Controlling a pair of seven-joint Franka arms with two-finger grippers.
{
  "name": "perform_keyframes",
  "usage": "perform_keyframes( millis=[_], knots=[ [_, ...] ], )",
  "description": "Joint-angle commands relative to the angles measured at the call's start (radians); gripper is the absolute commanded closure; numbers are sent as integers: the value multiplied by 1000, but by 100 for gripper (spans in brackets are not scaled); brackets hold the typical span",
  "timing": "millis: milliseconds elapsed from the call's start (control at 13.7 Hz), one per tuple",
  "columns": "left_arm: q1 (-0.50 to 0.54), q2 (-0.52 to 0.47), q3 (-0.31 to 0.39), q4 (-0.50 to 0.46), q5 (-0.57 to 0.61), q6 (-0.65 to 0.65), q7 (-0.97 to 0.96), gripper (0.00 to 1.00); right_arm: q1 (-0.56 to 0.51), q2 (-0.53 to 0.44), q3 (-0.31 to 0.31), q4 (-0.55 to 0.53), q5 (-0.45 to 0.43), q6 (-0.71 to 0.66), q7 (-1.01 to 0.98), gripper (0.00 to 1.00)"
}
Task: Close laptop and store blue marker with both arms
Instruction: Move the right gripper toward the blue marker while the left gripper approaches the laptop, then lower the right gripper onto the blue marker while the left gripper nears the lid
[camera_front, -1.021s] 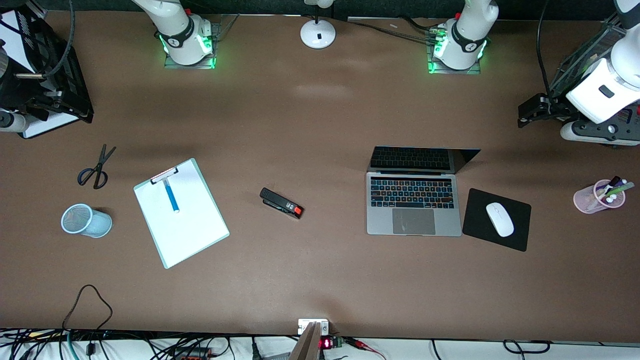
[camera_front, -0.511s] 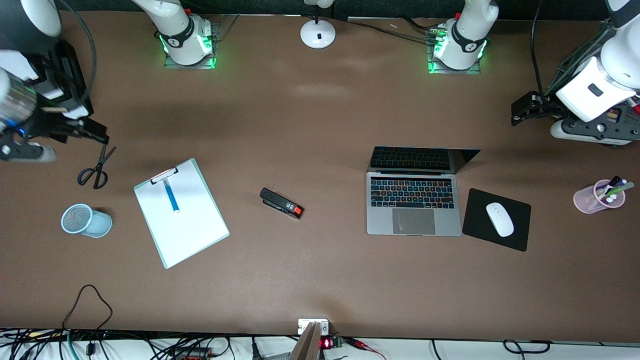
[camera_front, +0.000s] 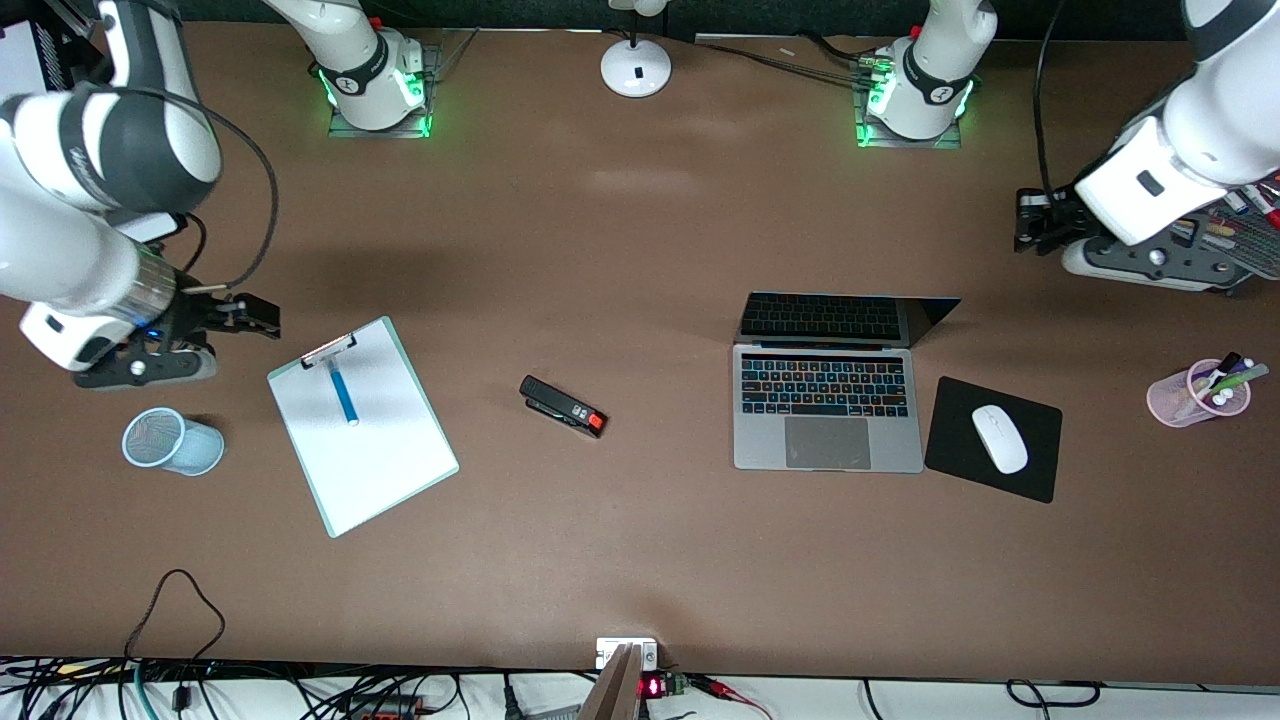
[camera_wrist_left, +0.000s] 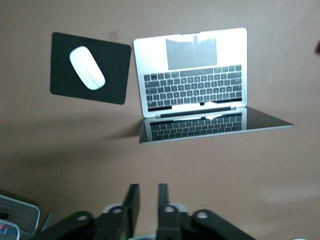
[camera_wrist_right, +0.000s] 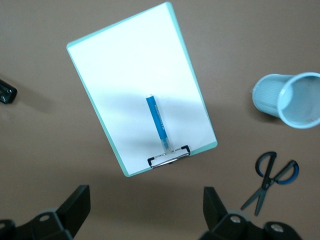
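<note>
The laptop (camera_front: 826, 390) sits open toward the left arm's end of the table, just beside a black mouse pad (camera_front: 993, 439) bearing a white mouse (camera_front: 999, 438). The left gripper (camera_front: 1029, 220) hangs over bare table, fingers nearly together and holding nothing. The blue marker (camera_front: 342, 390) lies on a clipboard (camera_front: 362, 426), one end at the clip. The right gripper (camera_front: 250, 315) hovers just off the clipboard's clip end, jaws spread wide, empty. I'd worry a grasp could slide the marker on the smooth paper, or a careless push could slam the lid. The upright pale blue mesh cup (camera_front: 172, 441) looks empty; the pink cup (camera_front: 1198, 392) holds several pens
</note>
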Motion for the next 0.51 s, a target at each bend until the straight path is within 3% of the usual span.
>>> perform_keyframes(
  millis=[0,219,438],
  knots=[
    [-11,-3,-25,-13,-15,-31,-55,100,1,42,2,-11,-13,56,-55,0],
    [-11,-11,-108,-61,-14,-14,-168,100,2,77,2,-45,-13,128,-81,0],
    [-11,-29,-137,-145,-14,68,-179,100,1,122,2,-79,-13,203,-154,0]
  ],
)
